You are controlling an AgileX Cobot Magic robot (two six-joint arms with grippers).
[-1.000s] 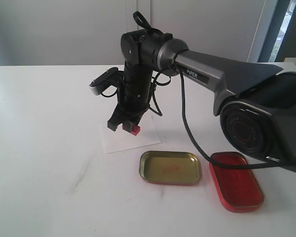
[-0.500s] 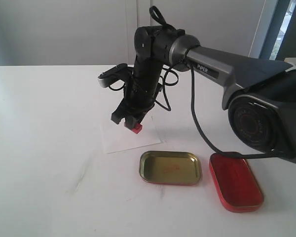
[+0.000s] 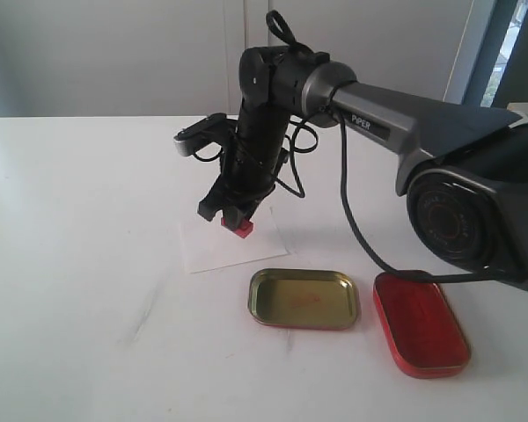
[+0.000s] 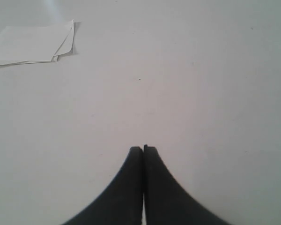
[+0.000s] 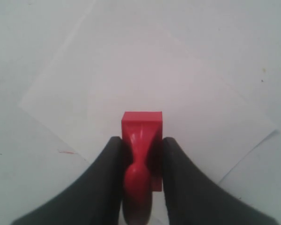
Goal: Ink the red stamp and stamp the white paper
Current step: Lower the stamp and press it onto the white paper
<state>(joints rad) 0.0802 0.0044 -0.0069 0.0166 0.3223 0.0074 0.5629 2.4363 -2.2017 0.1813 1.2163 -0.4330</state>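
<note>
Nearest on the bench (image 3: 88, 334) lie a red tin half (image 3: 420, 323) and a gold tin half (image 3: 304, 298). Beyond them the right gripper (image 3: 233, 214) clamps the red stamp (image 3: 240, 229) over the white paper (image 3: 213, 251), its long axis near upright and its base down. The right wrist view also shows the square base. Only the left wrist view shows the left gripper (image 4: 143, 149), pressed closed on nothing, with loose sheets (image 4: 33, 43) beyond.

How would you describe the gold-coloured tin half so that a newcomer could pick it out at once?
On the white table, find the white paper under the black arm. Just in front of it, nearer the camera, two shallow oblong tin halves lie side by side. Yours is the gold-coloured tin half, left of the red tin half.
</note>
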